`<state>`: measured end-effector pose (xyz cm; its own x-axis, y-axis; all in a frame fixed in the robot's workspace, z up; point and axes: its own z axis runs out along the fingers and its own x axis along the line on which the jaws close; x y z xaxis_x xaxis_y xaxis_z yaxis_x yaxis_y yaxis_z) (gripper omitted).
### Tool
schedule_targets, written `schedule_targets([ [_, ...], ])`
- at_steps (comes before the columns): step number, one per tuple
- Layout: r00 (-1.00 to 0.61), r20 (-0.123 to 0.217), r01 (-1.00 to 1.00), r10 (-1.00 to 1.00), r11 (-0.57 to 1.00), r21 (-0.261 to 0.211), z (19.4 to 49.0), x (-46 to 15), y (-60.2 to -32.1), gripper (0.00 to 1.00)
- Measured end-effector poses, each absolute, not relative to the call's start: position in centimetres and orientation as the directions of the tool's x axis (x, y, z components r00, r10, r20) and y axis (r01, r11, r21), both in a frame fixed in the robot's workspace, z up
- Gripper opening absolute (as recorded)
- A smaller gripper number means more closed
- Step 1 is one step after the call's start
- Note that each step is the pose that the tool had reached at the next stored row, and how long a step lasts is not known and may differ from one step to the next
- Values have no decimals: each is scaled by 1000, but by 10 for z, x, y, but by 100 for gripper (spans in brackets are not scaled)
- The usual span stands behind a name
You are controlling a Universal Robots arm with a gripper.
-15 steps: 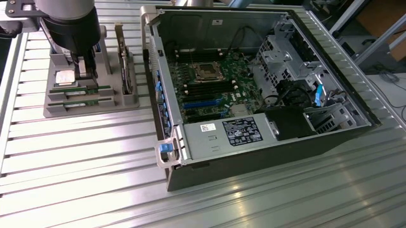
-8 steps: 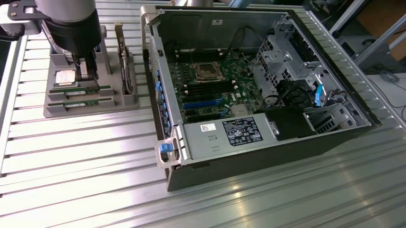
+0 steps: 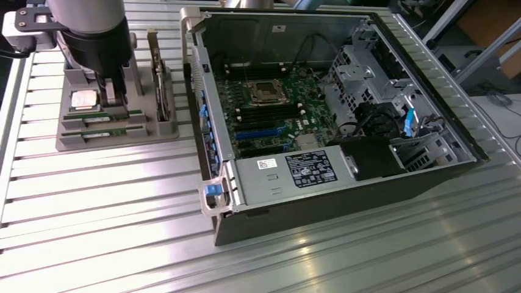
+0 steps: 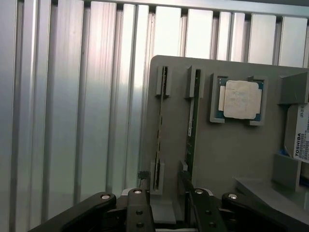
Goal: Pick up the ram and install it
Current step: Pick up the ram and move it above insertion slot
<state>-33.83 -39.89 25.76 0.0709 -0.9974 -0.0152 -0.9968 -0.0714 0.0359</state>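
Ribbed metal desk [image 3: 106,232] carrying an open computer case [image 3: 269,226], which takes up the middle and the exterior view's right side. Inside the case lie a green motherboard [image 3: 269,110] and a grey power supply [image 3: 301,171] with a white label. The robot arm [image 3: 89,24] stands over the desk's corner at the exterior view's upper left. Beneath it sits a grey holder [image 3: 82,141], close beside the case.

In the holder, a hard drive [image 4: 299,135] with a printed label lies at one side. A broad card [image 3: 163,91] stands upright on the side nearest the case, and a square silver processor [image 4: 241,99] rests in its pocket. The ram [image 4: 192,121], a narrow green stick, stands on edge in its slots just beside the processor. A second stick [image 4: 160,121] stands parallel to it, one slot further from the processor. The black fingers [image 4: 137,212] are partly open over the near ends of both sticks and grip nothing. Whether they touch the holder cannot be told.
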Motion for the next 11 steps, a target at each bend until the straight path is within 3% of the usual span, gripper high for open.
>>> schedule_targets([
  [11,82,-14,-996,-997,-82,36,253,-337,-399,36],
])
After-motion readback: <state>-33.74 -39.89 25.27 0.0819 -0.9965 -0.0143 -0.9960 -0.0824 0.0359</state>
